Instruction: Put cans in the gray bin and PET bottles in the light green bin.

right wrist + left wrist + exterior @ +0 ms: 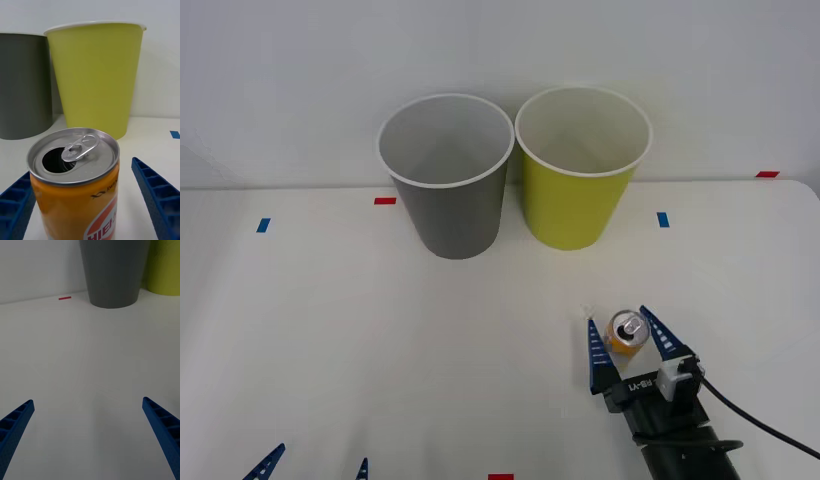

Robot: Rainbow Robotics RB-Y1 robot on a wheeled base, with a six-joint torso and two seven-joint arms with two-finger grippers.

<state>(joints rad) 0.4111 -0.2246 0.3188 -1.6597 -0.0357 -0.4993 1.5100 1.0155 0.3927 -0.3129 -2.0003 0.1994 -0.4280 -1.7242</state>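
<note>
An orange can (627, 333) with a silver top and an opened pull tab stands upright on the white table, near the front right. My right gripper (626, 340) is open and straddles it, one blue finger on each side; the right wrist view shows the can (75, 183) close up between the fingers (157, 198), with a gap on one side. The gray bin (447, 180) and the light green bin (580, 170) stand side by side at the back, both upright with pale insides. My left gripper (315, 465) rests open at the front left edge. PET bottles are out of view.
The white table (330, 330) stretches wide between the grippers and the bins. Small red (385, 201) and blue (663, 219) tape marks lie on it near the bins. A black cable (755, 420) trails from the right wrist.
</note>
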